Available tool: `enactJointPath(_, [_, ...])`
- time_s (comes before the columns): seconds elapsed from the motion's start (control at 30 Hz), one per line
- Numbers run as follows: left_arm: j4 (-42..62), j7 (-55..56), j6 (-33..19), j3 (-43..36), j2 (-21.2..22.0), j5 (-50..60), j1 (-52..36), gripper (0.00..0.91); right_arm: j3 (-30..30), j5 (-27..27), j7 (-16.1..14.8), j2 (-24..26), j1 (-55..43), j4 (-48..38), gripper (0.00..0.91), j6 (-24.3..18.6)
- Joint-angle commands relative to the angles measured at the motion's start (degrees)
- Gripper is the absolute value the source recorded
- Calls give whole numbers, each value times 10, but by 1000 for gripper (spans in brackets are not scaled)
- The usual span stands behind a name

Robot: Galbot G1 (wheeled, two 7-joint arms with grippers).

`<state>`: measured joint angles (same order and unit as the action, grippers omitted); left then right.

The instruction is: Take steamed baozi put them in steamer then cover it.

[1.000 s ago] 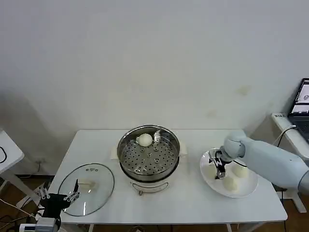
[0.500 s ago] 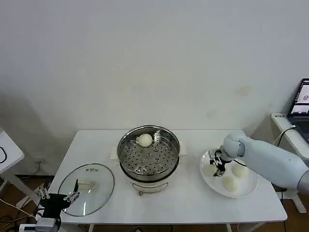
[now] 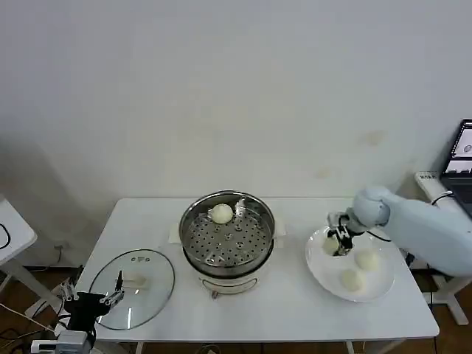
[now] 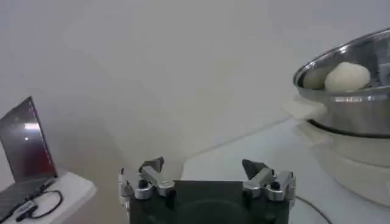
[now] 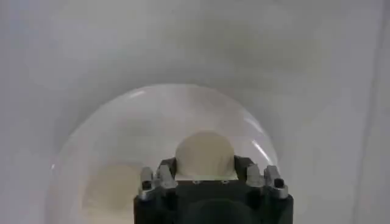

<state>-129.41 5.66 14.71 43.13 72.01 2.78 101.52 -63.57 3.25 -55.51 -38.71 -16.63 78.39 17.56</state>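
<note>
Head view:
Table: white rectangular tabletop [image 3: 295, 310] against a plain wall
Steamer: round shiny stainless-steel pot w/ perforated tray [image 3: 227, 237], on a white base, mid-table
Baozi in steamer: one small cream-white dome bun [image 3: 221, 214] on the tray, at the far rim
Plate: flat white round plate [image 3: 318, 269] on the table's right part, well apart from the steamer
Baozi on plate: two buns lie free, one near the plate's middle [image 3: 366, 259], one toward the front edge [image 3: 352, 280]
Right gripper: black pincer on the pale arm [image 3: 338, 243], over the plate's far-left part, closed on a third bun [image 3: 330, 245]; whether that bun touches the plate cannot be told
Lid: round glass lid w/ pale knob [image 3: 133, 287], flat on the table's front-left corner
Left gripper: black pincer [image 3: 110, 296] low at the front-left, just beside the lid's near edge, fingers spread, nothing between them

Left wrist view:
Left gripper: two metal-tipped fingers [image 4: 153, 178] stand apart, gap empty
Steamer: steel rim and white base [image 4: 353, 122] to one side, bun [image 4: 347, 77] showing above the rim
Laptop: dark open laptop [image 4: 25, 152] on a side surface

Right wrist view:
Right gripper: fingers [image 5: 210, 185] clamped on a cream bun [image 5: 205, 155], over the white plate [image 5: 122, 140]
Other bun: a second, blurred bun [image 5: 113, 185] beside it on the plate
</note>
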Motion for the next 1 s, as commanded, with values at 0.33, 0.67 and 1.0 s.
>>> enactJointPath(0.33, [-5, 0, 0, 3, -5, 1, 1, 907, -125, 251, 48, -147, -279, 86, 645, 107])
enactJointPath(0.67, [-7, 1, 0, 6, -4, -1, -8, 907, -126, 345, 92, -314, -239, 37, 655, 164])
enactJointPath(1.0, [-14, 2, 0, 8, 2, -5, -17, 907, -131, 370, 118, -428, -178, -60, 655, 187])
